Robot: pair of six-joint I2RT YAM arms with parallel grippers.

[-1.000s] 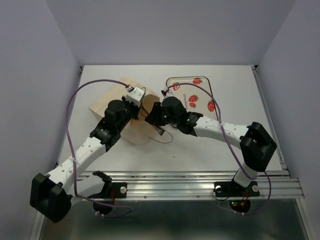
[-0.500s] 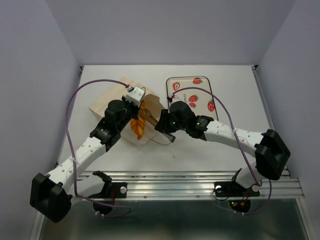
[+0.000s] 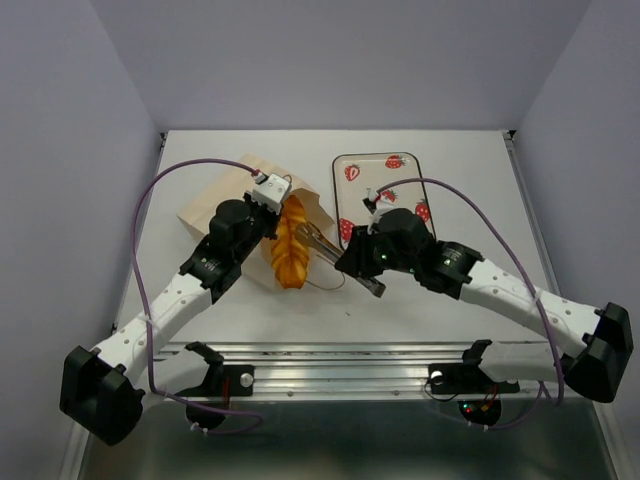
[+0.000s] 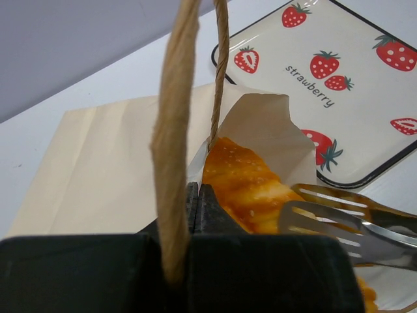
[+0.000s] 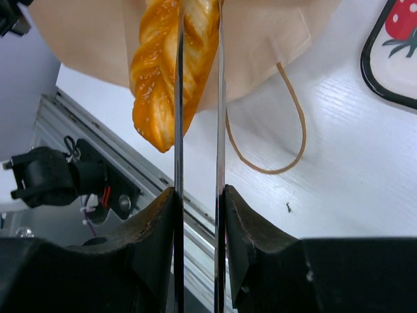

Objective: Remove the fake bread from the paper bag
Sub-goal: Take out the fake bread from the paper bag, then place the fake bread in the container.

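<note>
**Loaf partway out of bag, pinched in tongs**

The fake bread loaf (image 3: 290, 245) pokes out of the mouth of the paper bag (image 3: 228, 190), which lies on the worktop (image 3: 470, 200). The right gripper (image 5: 199, 195) squeezes the tongs (image 5: 219, 98), and the tongs clamp the loaf from its side. The left gripper (image 4: 195, 202) is closed on the cord handle (image 4: 174, 143), lifting the bag's mouth. The loaf looks light, rigid and glossy, so it will likely slip on metal. Mid-body across the ridges seems the safest hold. The thin bag may drag along.
</note>
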